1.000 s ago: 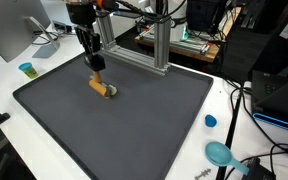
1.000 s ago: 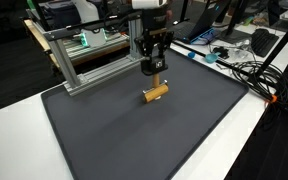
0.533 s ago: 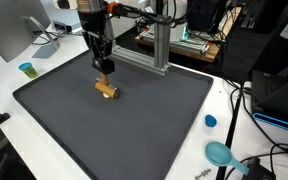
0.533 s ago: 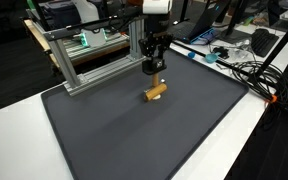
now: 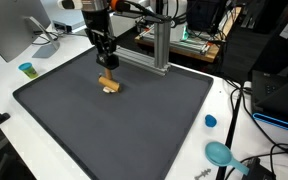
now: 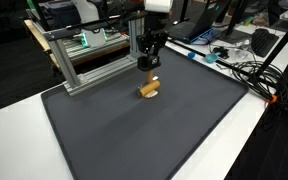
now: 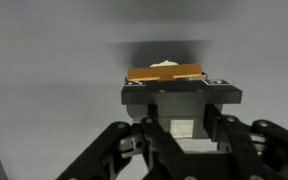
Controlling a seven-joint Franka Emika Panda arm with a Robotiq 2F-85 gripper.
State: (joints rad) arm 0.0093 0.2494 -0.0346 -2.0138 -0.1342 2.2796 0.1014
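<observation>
My gripper (image 5: 106,68) hangs over the far middle of a dark grey mat (image 5: 134,130) and is shut on the handle of an orange-tan roller (image 5: 109,84). The roller sticks out below the fingers, just above or on the mat. It also shows under the gripper (image 6: 148,72) in an exterior view, as a tan roller (image 6: 149,89) on the mat (image 6: 154,140). In the wrist view the roller (image 7: 164,73) lies crosswise at the fingertips, with a small whitish bit behind it and a shadow on the mat.
An aluminium frame (image 5: 154,45) stands at the mat's far edge, close behind the gripper. A small blue cup (image 5: 26,69), a blue cap (image 5: 210,121) and a teal object (image 5: 219,153) sit on the white table. Cables (image 6: 246,72) and monitors lie beyond.
The gripper has moved with the roller towards the far edge of the mat, nearer the aluminium frame. The roller has stayed in the fingers.
</observation>
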